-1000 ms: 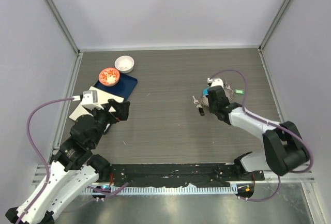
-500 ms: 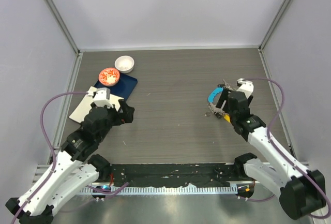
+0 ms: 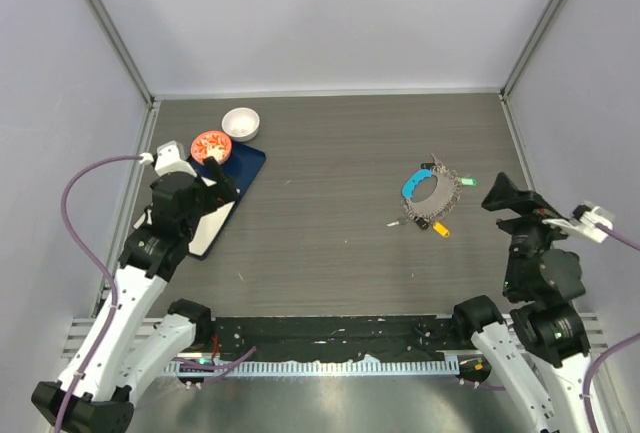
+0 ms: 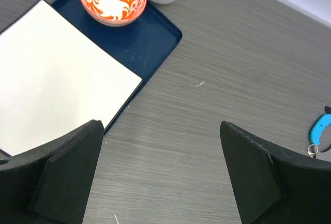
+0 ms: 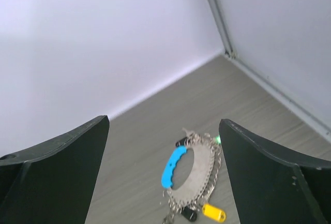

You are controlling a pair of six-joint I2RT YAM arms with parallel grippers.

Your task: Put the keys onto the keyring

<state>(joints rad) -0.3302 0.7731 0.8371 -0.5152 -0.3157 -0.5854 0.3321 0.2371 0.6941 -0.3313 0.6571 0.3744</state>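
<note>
The keyring [image 3: 432,194] lies flat on the table right of centre, a grey beaded loop with a blue curved piece [image 5: 173,167]. The keys cluster round its rim: a yellow tag [image 5: 213,212], a green tag [image 3: 466,181] and dark heads [image 5: 190,214]. Whether they are threaded on the loop I cannot tell. A small thin key [image 3: 393,223] sticks out at its lower left. My right gripper [image 3: 512,208] hangs open to the right of the ring, apart from it, holding nothing. My left gripper [image 4: 160,128] is open over bare table beside the tray.
A dark blue tray [image 4: 139,43] at the left carries a white board [image 4: 51,89]. A red-patterned dish [image 3: 211,145] and a white bowl [image 3: 241,123] stand at its far end. Grey walls close the back and both sides.
My right gripper opened, let go of the keyring and drew back to the right; the ring now lies on the table. My left arm pulled back to the left over the tray.
</note>
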